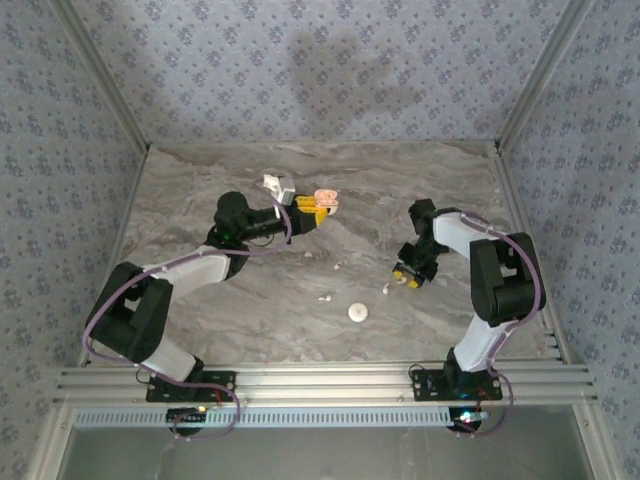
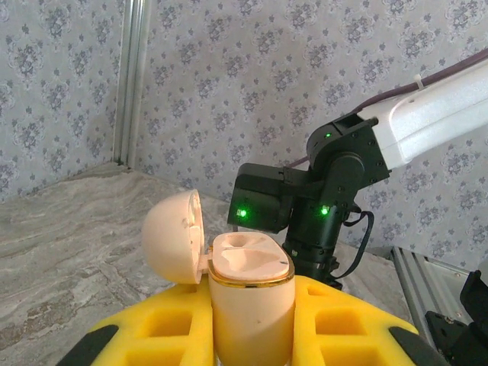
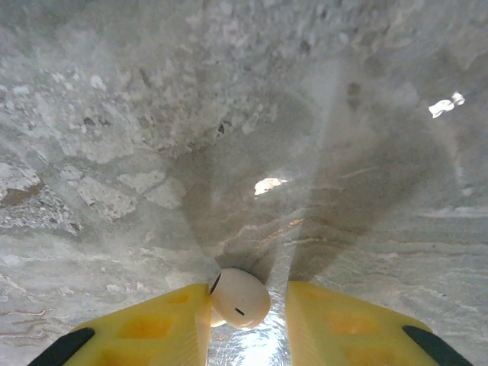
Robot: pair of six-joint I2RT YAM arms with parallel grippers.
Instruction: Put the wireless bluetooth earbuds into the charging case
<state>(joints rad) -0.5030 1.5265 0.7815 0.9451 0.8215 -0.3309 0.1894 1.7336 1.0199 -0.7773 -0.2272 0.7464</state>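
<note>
Case (image 2: 252, 301) in the left gripper (image 2: 250, 284), and it is a firm hold. The 2 yellow fingers (image 2: 347, 328) clamp the peach charging case from either side, and it stands upright between them. Its rounded lid (image 2: 174, 236) hangs open on the hinge, tipped to one side, with the recessed top in plain sight. From above, the left gripper (image 1: 308, 211) holds the case (image 1: 325, 198) over the far half of the bench (image 1: 200, 190), roughly midway between the left and right edges.

Over to the right gripper (image 3: 248, 292), pointing down at the bench. Its fingers (image 3: 145, 329) are parted, with 1 white earbud (image 3: 239, 299) between them. The earbud touches one finger and a sliver of gap shows before the other, so no squeeze here. From above, the right gripper (image 1: 407, 278) sits low toward the right edge, closer to the near edge than the case and well apart from it. A tiny white bit (image 1: 387, 288) lies just beside its tips; whether that is the same earbud I cannot tell. 2 more white bits (image 1: 338, 266) lie around the bench's middle, and a round white disc (image 1: 358, 313) lies closer to the near edge.
</note>
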